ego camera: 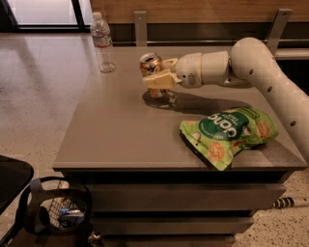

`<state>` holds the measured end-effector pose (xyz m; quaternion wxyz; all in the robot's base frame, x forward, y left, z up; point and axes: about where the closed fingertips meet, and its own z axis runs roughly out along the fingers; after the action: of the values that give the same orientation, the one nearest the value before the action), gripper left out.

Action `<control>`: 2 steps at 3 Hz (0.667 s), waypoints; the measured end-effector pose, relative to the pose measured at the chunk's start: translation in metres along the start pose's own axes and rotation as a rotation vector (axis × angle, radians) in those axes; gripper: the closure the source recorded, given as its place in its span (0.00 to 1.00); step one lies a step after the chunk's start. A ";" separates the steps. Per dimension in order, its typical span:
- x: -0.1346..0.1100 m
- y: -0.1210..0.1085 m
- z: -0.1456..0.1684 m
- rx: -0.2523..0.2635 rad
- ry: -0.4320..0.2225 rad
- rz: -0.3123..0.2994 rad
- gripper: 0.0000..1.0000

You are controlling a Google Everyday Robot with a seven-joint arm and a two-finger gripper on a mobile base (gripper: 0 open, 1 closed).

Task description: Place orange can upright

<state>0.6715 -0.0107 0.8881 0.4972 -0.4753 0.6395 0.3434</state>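
A single camera looks down from above the near edge of the flat grey rectangular table [120,140], facing the wooden back wall [193,9] at middling range, with the whole top in frame. Toward the far middle, the cream two-finger gripper [159,79] clasps the brownish-orange metal can [150,65].

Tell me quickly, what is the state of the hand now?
Hand: closed on the orange can, held roughly upright low over the table; whether the can touches it cannot be told.
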 end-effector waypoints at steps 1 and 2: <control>0.015 -0.001 0.008 -0.017 -0.051 0.041 1.00; 0.023 -0.003 0.013 -0.032 -0.083 0.065 1.00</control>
<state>0.6768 -0.0054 0.8628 0.5043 -0.4473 0.6279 0.3889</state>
